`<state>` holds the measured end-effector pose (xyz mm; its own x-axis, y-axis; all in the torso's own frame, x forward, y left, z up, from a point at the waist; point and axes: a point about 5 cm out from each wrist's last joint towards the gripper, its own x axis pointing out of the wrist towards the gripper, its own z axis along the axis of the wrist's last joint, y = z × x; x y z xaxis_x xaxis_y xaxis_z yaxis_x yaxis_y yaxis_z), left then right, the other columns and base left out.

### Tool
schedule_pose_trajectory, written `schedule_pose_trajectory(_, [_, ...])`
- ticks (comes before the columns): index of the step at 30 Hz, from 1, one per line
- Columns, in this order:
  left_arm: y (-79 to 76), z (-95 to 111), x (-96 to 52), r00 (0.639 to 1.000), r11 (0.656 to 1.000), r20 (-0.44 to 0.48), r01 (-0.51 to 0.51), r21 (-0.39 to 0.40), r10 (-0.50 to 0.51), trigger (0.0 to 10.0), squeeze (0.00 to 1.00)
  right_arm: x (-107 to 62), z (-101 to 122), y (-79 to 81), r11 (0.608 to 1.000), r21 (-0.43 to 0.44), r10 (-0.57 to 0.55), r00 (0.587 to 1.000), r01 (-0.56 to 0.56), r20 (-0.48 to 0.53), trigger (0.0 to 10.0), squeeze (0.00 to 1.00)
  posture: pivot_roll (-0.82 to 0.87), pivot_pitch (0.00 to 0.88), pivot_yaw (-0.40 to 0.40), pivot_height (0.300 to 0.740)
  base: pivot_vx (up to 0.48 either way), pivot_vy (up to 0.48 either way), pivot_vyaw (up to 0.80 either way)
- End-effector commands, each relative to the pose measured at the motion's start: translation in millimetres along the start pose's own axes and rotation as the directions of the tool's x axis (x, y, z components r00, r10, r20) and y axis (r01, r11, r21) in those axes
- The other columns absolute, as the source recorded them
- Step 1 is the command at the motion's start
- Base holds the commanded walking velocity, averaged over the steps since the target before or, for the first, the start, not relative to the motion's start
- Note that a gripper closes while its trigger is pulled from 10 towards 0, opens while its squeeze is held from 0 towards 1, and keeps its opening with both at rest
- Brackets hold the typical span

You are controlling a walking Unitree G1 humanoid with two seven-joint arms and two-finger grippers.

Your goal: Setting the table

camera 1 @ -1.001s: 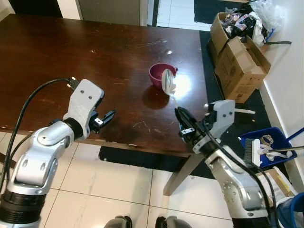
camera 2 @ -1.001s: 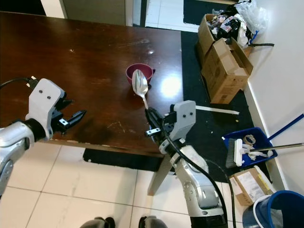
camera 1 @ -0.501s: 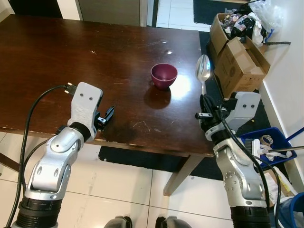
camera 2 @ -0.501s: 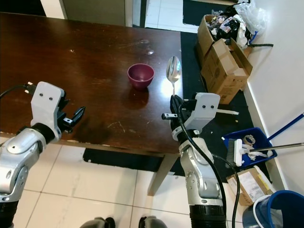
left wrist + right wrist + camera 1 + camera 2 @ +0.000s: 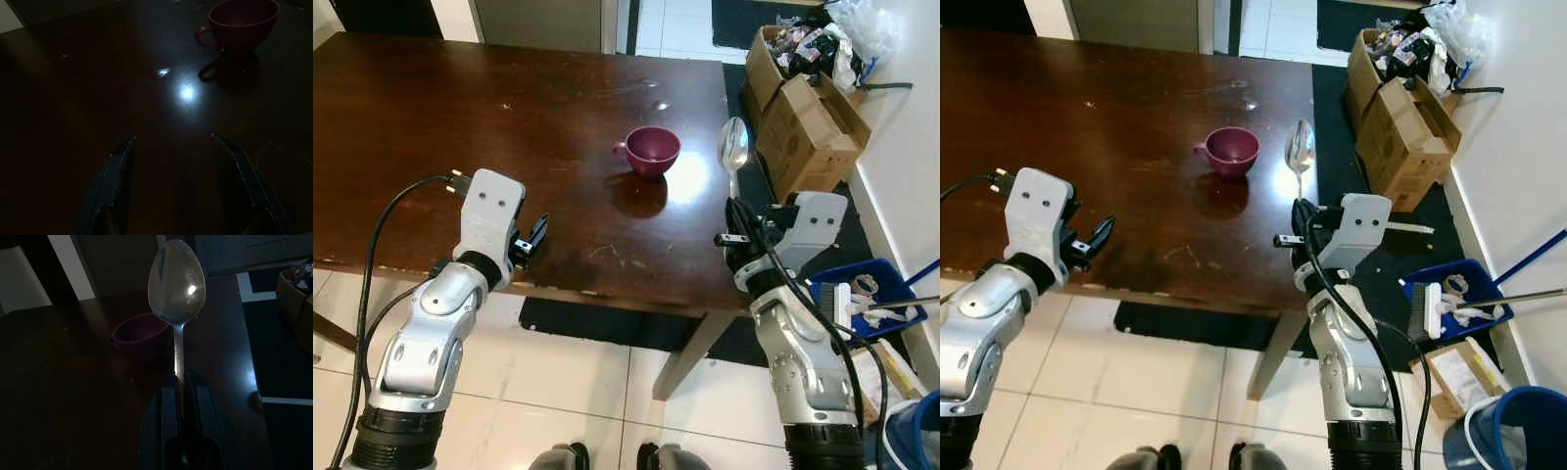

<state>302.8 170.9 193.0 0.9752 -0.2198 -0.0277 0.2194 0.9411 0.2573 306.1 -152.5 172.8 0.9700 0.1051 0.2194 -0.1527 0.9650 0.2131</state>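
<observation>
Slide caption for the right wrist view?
Right gripper shut on an upright spoon, maroon cup on the dark table beyond.

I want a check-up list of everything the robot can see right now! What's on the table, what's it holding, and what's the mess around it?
Surface: dark wooden table, glossy, light scratches.
Job's things: maroon cup standing on the table, handle toward the robot's left; spoon held upright, bowl up, right of the cup.
Clutter on table: nothing seen.
Grippers: right gripper shut on the spoon handle; left gripper open, near the table's front edge.
Cables: black cable along the left arm.
Surroundings: cardboard boxes, blue bin, tiled floor.
</observation>
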Motion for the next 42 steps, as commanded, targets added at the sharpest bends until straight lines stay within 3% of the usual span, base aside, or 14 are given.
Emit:
schedule_pose_trajectory(1, [-1.8,-2.9,-0.7,1.0,1.0,-0.006,0.002,0.0,-0.002,10.0,0.0,-0.9,-1.6,-3.0,1.0,-0.004,-0.011,1.0,0.011,0.0,10.0,0.0,-0.02,0.048,0.055,0.74,-0.379,0.0,0.0])
schedule_pose_trajectory(32, [-0.2,-2.2,-1.2,1.0,1.0,-0.01,-0.004,0.003,0.004,10.0,0.0,-2.5,-6.5,-4.4,1.0,0.0,-0.015,1.0,0.016,-0.018,10.0,0.0,-0.02,0.058,0.056,0.74,-0.375,0.0,0.0])
schedule_pose_trajectory(42, [-0.1,-2.4,-0.7,1.0,1.0,-0.011,-0.005,0.005,0.005,10.0,0.0,-2.0,-6.0,-3.2,0.999,0.046,-0.01,1.0,0.011,-0.016,10.0,0.0,-0.02,0.057,0.057,0.74,-0.365,0.0,0.0])
